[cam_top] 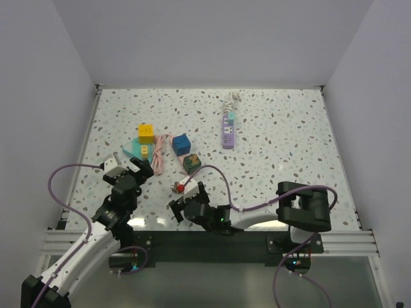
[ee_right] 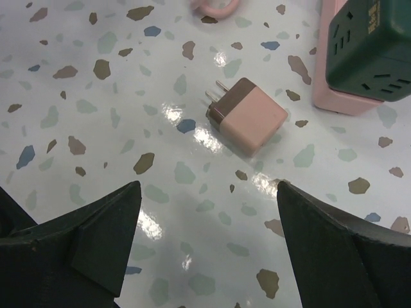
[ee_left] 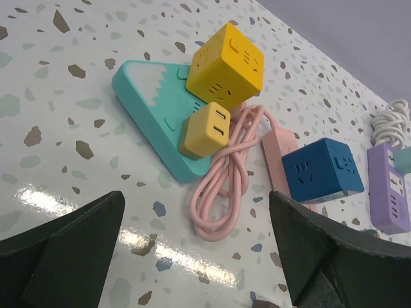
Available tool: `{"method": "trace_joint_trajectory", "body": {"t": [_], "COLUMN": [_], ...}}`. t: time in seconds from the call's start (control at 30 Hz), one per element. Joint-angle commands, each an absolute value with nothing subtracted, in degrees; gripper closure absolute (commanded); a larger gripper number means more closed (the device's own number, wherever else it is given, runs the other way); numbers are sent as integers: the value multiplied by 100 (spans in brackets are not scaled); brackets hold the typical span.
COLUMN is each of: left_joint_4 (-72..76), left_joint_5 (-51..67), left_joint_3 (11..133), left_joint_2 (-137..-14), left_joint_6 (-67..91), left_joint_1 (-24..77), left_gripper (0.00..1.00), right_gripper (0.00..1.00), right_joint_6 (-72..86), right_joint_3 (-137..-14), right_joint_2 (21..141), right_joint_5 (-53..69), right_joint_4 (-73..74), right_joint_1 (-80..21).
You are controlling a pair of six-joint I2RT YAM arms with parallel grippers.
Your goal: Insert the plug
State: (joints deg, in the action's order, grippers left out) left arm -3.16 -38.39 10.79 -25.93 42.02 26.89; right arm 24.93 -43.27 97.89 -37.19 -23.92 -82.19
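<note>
A small pink plug [ee_right: 247, 115] with a brown face and two metal prongs lies loose on the speckled table; in the top view it [cam_top: 182, 187] sits just ahead of my right gripper [cam_top: 186, 199]. My right gripper [ee_right: 209, 192] is open and empty, its jaws wide apart just short of the plug. A dark green socket cube [ee_right: 371, 48] sits on a pink strip [ee_right: 340, 96] to the plug's right. My left gripper [ee_left: 196, 215] is open and empty, hovering before a coiled pink cable [ee_left: 221, 186]. In the top view the left gripper [cam_top: 131, 165] is at the table's left.
A teal triangular power strip [ee_left: 151, 109], a yellow socket cube [ee_left: 225, 64], a small yellow adapter [ee_left: 205, 128] and a blue socket cube [ee_left: 321, 170] cluster ahead of the left gripper. A purple power strip [cam_top: 228, 130] with a white cord lies farther back, centre.
</note>
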Motion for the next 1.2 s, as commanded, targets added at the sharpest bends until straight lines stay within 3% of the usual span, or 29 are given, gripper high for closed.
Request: {"method": "trace_joint_trajectory", "body": {"t": [0.0,0.37,0.83,0.93,1.17], "left_joint_4": [-334,-194,-149,-149,236], "left_joint_5": [-3753,-3569,-3472,-3454,-2982], "left_joint_3": [1230,1160,1107,1099,1072], "left_joint_2": [-2540,-2540,-2522,-2531,-2619], "left_joint_6": [4263,4228,4219,4219,4070], "left_joint_1": [2681,2681,2681,2681,2681], "left_gripper": [0,0,0,0,0], "right_gripper": [10,12,22,31,78], "right_joint_6": [2645,3032,3173,3182,3033], "right_joint_3": [-4737,-5247,-5317,-5326,-5081], "right_joint_2": [10045,10793,11355,11426,11233], "right_joint_5": [-4114,-3920,-3507,-3480,-3533], "right_joint_4": [-2751,-2487,-2865,-2848,-2891], "right_joint_1": [-8183,-7823,-7462,-7401,-7356]}}
